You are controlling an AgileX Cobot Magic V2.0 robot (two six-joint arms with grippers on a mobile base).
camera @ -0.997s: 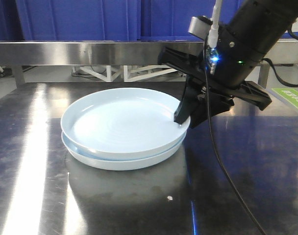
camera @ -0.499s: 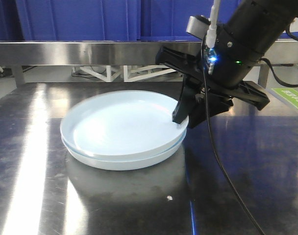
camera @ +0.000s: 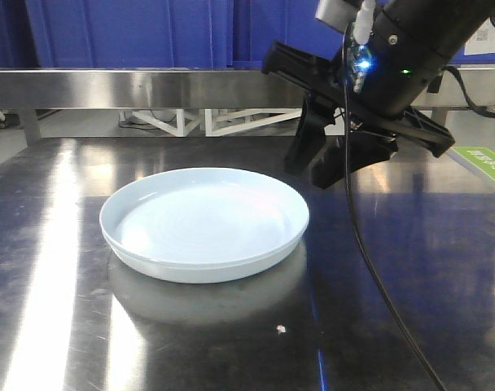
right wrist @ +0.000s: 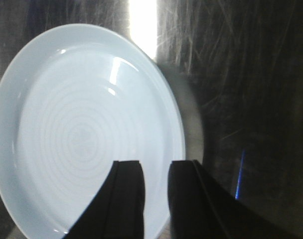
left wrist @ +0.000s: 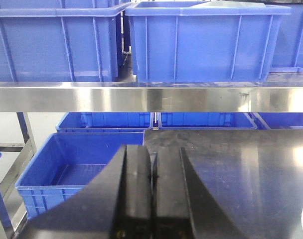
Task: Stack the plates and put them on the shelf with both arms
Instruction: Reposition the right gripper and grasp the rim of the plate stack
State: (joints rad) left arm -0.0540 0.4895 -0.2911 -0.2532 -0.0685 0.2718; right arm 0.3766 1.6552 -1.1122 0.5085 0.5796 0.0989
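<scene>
Steel table (camera: 52, 326) fills lower frame. Steel shelf (left wrist: 151, 97) behind, loaded with blue crates (left wrist: 206, 45). Right arm (camera: 418, 57) in upper right. Plates (camera: 203, 224) centre-left on table, nested flush (cannot split two rims). Right gripper (camera: 310, 169) spread apart, empty, above plates' right rim, clear of it. Left gripper (left wrist: 154, 152) pinched closed on nothing, facing crates. Judged: stack stiff, glossy, slippery, breakable, fairly heavy; pinch low rim at opposite edges, one claw each side.
</scene>
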